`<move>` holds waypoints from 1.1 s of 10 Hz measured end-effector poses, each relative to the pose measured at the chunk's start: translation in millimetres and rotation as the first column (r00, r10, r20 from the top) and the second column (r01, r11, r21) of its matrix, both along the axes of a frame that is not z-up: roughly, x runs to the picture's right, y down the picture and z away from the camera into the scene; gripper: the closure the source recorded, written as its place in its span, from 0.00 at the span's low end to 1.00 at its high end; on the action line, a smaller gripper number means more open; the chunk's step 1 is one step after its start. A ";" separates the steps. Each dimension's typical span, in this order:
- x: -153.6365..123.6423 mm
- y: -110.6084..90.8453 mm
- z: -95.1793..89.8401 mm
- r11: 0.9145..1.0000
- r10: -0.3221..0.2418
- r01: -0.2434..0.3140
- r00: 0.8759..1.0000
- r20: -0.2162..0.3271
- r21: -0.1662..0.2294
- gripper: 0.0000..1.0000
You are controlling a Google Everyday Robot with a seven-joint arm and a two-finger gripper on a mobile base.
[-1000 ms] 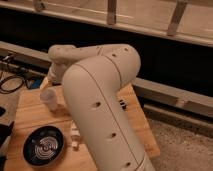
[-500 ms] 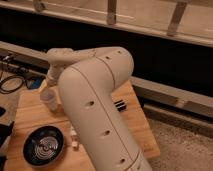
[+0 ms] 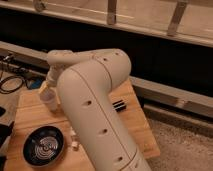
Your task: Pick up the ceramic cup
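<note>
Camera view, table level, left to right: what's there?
Black cables → dark bowl → small white blocks → black item right of the arm. Gripper, by the ceramic cup behind the bowl, overlaps it: left out.

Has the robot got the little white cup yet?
Not yet. Done: the arm reaches over the left side of the wooden table, with the gripper right at the ceramic cup. In hand: nothing; the gripper is open, and the cup looks to be standing on the table. Left: close on the cup and lift.

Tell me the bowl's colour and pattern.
The bowl is dark with pale concentric rings, camera view; the gripper hangs at the ceramic cup.
</note>
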State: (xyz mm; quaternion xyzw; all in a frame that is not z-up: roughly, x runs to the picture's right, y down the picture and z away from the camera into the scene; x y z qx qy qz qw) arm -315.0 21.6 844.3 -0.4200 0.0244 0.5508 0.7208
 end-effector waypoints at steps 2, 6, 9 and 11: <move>-1.0 2.8 3.8 1.000 -0.002 0.002 1.000 -0.004 -0.005 0.21; -5.1 7.3 9.5 1.000 -0.008 0.008 1.000 -0.007 -0.017 0.21; -7.8 9.4 12.4 1.000 -0.016 0.016 1.000 -0.006 -0.024 0.26; -9.6 9.3 12.9 0.999 -0.022 0.021 1.000 -0.005 -0.025 0.47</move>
